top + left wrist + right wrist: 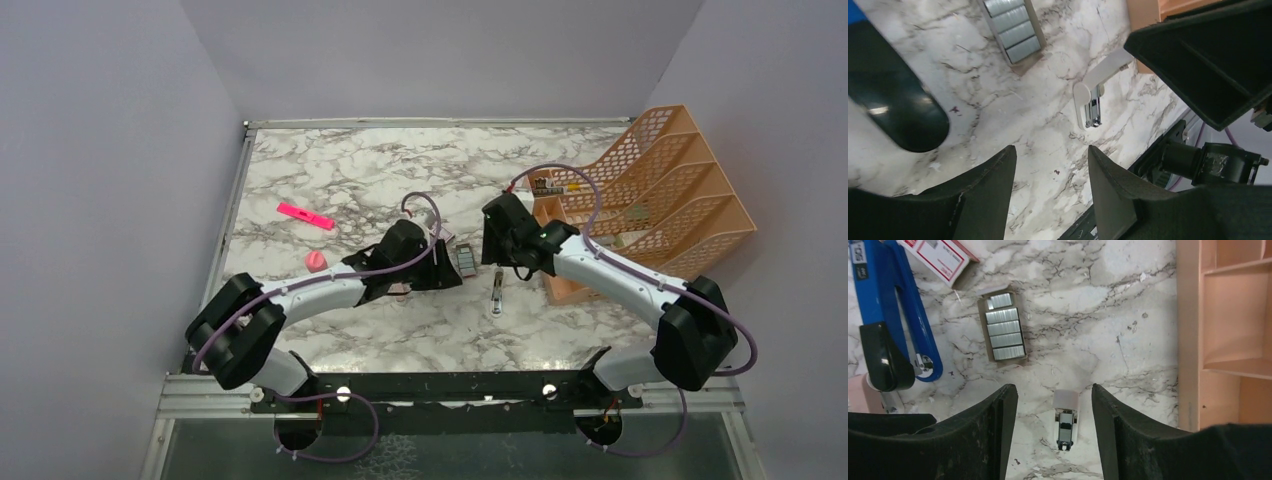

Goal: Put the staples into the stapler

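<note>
Directly between the spread, empty fingers of the right gripper (1053,390) lies a small white stapler, opened, on the marble table (1128,300). Further out, and a little to the left in the right wrist view, sits the tray of staples (1002,327). Its grey blocks lie in a row, and the tray's long axis runs away from the claw. Each block lies crosswise, along the line on which the fingers close. Beyond it to the left are the blue stapler (873,295), opened with its black part showing, and the red-and-white box (940,257). The left gripper (1050,155) is likewise wide and holds nothing. It hovers by the stapler's black underside, with the staples far up its view. From above, the tray lies between the two claws — the right one looks better lined up, I judge, needing a short advance and a slight shift left.
</note>
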Motion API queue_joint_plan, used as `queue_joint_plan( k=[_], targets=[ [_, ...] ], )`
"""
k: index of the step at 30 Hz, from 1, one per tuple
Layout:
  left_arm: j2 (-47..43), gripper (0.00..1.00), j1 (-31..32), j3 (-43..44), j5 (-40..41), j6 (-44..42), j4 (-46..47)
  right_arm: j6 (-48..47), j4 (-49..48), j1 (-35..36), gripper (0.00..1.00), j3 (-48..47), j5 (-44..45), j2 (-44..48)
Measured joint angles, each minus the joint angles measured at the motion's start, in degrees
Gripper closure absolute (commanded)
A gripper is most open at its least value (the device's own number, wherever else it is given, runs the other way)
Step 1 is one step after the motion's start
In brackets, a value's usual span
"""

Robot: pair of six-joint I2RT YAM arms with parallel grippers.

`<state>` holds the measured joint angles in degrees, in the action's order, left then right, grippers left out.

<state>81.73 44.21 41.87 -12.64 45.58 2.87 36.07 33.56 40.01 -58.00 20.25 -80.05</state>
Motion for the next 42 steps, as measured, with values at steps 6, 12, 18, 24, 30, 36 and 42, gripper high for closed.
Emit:
queue_joint_plan(
  k=[6,12,18,24,30,36,42],
  targets=[
    [5.6,0.50,4.3,0.1,-0.7,1.3,3.7,0.0,0.0,-0.1,0.45,2.6,-2.1,-1.5],
    [11.5,0.57,6.5,2.0,-1.9,2.2,6.2,-0.1,0.0,-0.3,0.58,3.5,-3.6,-3.3],
    [18.1,0.69,9.4,4.7,-2.7,3.0,8.8,-0.1,-0.3,-0.3,0.67,4.6,-5.1,-3.8],
    [22.5,0.75,11.1,7.7,-3.2,3.6,11.2,-0.1,-1.1,-0.4,0.69,5.4,-5.3,-3.5],
    [25.0,0.87,11.6,9.4,-3.7,4.8,13.0,-0.1,-1.4,-0.4,0.71,6.7,-5.5,-1.9],
    [25.8,0.99,11.6,9.5,-3.6,6.8,13.8,0.0,-1.6,-0.4,0.74,7.6,-5.6,-0.7],
    [25.9,1.00,11.6,10.1,-3.5,7.6,12.7,-0.1,-1.6,-0.4,0.76,8.9,-6.9,1.7]
  ],
)
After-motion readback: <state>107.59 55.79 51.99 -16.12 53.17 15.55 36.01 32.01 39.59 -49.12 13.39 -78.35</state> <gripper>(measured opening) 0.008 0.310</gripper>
